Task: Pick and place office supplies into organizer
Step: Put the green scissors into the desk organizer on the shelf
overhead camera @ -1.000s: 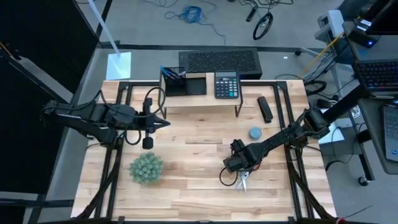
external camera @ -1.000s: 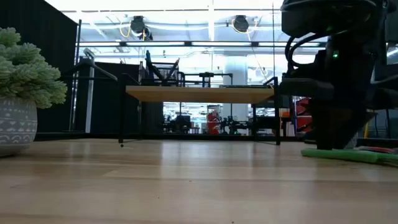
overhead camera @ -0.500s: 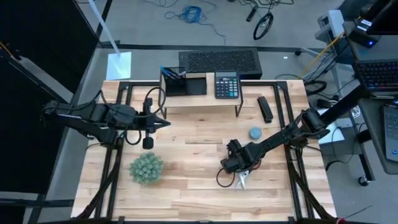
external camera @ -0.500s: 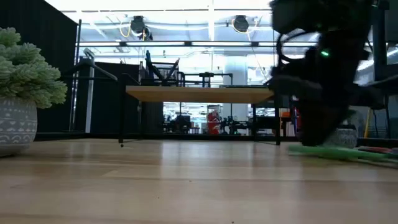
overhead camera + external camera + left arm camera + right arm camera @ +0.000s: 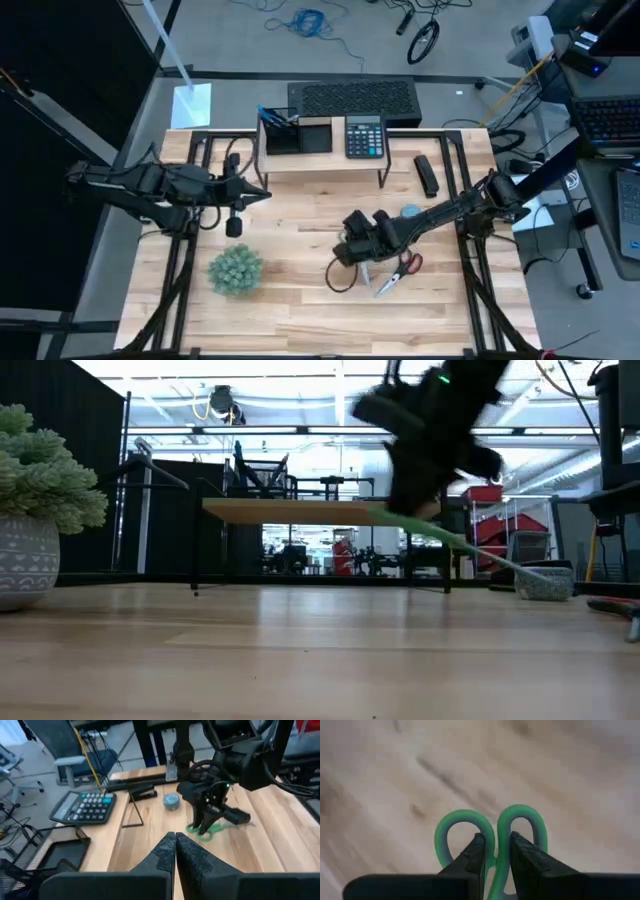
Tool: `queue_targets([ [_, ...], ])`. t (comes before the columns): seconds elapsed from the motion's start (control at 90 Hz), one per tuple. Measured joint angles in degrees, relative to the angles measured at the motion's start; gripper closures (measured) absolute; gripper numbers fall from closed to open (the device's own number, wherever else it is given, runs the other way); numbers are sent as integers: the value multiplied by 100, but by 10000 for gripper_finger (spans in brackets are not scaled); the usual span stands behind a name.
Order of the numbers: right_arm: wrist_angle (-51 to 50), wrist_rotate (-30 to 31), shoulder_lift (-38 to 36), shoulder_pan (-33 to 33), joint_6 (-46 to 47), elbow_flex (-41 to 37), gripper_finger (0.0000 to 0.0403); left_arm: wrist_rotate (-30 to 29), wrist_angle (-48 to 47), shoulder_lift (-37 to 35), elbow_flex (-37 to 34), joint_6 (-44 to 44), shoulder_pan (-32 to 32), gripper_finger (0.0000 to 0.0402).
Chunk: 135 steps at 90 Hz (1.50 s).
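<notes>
My right gripper pinched the green-handled scissors between the loops; stiff, light, blade-heavy, they hung tilted. Left gripper fingers pressed together, waiting.

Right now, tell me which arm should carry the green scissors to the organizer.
Right. Its pincer already grips the green scissors, lifted off the table. The left pincer is shut and empty, waiting near the organizer.

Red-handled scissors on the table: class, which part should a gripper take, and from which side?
Probably the shank just below the red loops, from straight above. The red-handled scissors lie flat on the table, and their blades look shut into one narrow bar that fingers can straddle crosswise. The right gripper is busy holding the green-handled scissors.
</notes>
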Motion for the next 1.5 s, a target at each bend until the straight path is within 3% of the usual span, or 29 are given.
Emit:
queue_targets([
  [0.167,679,252,-1,-488,-1332,419,358,-283,7,-117,-2,31,5,402],
  [0.411,3136,150,-4,-1225,-3698,595,358,-489,-72,-380,-2,33,209,402],
  [0.744,6013,-701,-6,-2219,-5806,595,358,-489,-287,-560,-2,20,482,402],
  [0.9,7140,-1183,-6,-2638,-6248,598,358,-472,-399,-560,-2,22,577,402],
  [1.167,8765,-1470,-12,-3274,-6609,600,358,-461,-421,-558,-2,20,612,402],
  [1.333,9007,-1517,171,-3684,-6555,799,358,-446,-420,-558,-2,15,612,402],
  [1.5,8620,-1953,863,-3869,-6673,1812,358,-441,-421,-556,-2,-24,610,402],
])
